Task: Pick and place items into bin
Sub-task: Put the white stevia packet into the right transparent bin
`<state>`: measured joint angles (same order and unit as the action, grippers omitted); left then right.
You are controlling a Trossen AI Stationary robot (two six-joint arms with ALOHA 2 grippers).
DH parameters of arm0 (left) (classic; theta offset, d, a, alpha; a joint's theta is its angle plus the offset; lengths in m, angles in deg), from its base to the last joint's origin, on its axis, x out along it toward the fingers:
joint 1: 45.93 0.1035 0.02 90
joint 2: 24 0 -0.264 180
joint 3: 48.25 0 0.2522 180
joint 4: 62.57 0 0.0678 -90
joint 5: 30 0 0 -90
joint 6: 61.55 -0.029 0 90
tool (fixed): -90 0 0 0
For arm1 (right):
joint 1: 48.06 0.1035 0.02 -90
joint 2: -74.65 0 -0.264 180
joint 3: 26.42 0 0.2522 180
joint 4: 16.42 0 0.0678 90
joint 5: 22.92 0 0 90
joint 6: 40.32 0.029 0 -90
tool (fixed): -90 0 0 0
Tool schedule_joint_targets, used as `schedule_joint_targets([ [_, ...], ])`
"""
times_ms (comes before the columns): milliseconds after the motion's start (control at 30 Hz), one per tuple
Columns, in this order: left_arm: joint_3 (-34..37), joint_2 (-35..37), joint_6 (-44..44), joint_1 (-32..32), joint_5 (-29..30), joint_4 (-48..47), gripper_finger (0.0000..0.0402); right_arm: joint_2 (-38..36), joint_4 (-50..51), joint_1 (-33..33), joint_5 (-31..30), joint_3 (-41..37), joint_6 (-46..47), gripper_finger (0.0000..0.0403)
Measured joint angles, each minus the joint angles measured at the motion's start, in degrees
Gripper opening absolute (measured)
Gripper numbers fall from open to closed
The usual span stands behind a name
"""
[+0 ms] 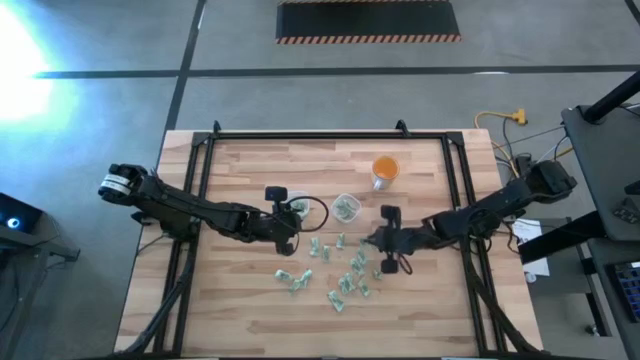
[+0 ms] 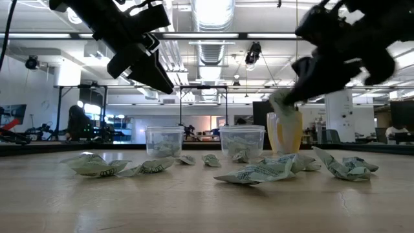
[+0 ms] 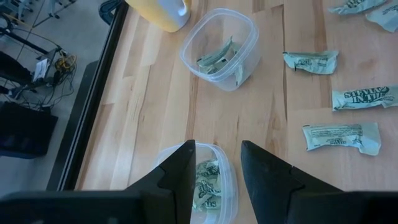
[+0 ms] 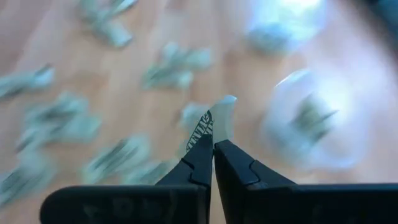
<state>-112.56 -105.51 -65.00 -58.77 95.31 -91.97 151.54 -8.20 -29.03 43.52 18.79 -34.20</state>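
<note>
Several small pale green-and-white wrappers (image 1: 340, 272) lie flat on the wooden table, near its middle. Two clear plastic cups stand beyond them: the left one (image 1: 297, 208) and the right one (image 1: 346, 207), each with wrappers inside. My left gripper (image 3: 217, 152) hovers open just above the left cup (image 3: 208, 183), touching nothing. My right gripper (image 4: 213, 146) is raised above the scattered wrappers, shut on one wrapper (image 4: 216, 119). In the low view it (image 2: 283, 103) hangs in the air in front of the orange cup. My right gripper pinches one wrapper by its end (image 4: 208, 132) between the two fingertips. The rest of the wrapper sticks out beyond the fingers. The wrapper (image 2: 283, 103) is lifted clear of the table.
An orange cup (image 1: 385, 170) stands toward the far right of the clear cups. A black metal frame (image 1: 300, 137) runs along the table's far edge and sides. Bare wood lies toward the near edge (image 1: 320, 330). People and workshop gear show in the room behind the table.
</note>
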Motion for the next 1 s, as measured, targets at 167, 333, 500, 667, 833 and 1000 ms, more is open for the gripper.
schedule_joint_targets([
  [167, -0.02, 0.0, 0.0, 0.0, 0.01, 0.18, 0.0112, 0.11, -7.48, -3.05, -7.82, 0.06, -4.55, 0.0008],
  [333, -0.02, 0.0, 0.0, 0.0, 0.0, 0.2, 0.0112, 0.2, -9.7, -8.6, -8.19, 0.06, -4.8, 0.0008],
  [500, -0.02, 0.0, 0.0, 0.0, 0.0, 0.18, 0.0112, 0.2, -10.56, -12.9, -7.4, 0.06, -4.78, 0.0008],
  [667, -0.09, 0.0, 0.0, 0.0, 0.02, 0.18, 0.0112, 0.2, -11.87, -16.11, -2.48, 0.06, -4.84, 0.0008],
  [833, -0.09, 0.0, 0.0, 0.0, 0.0, 0.15, 0.0112, 0.2, -13.31, -18.52, 1.07, 0.06, -6.05, 0.0008],
  [1000, -0.22, 0.0, 0.0, 0.0, 0.0, 0.16, 0.0112, 0.8, -13.63, -19.76, 2.93, 0.06, -5.91, 0.0008],
])
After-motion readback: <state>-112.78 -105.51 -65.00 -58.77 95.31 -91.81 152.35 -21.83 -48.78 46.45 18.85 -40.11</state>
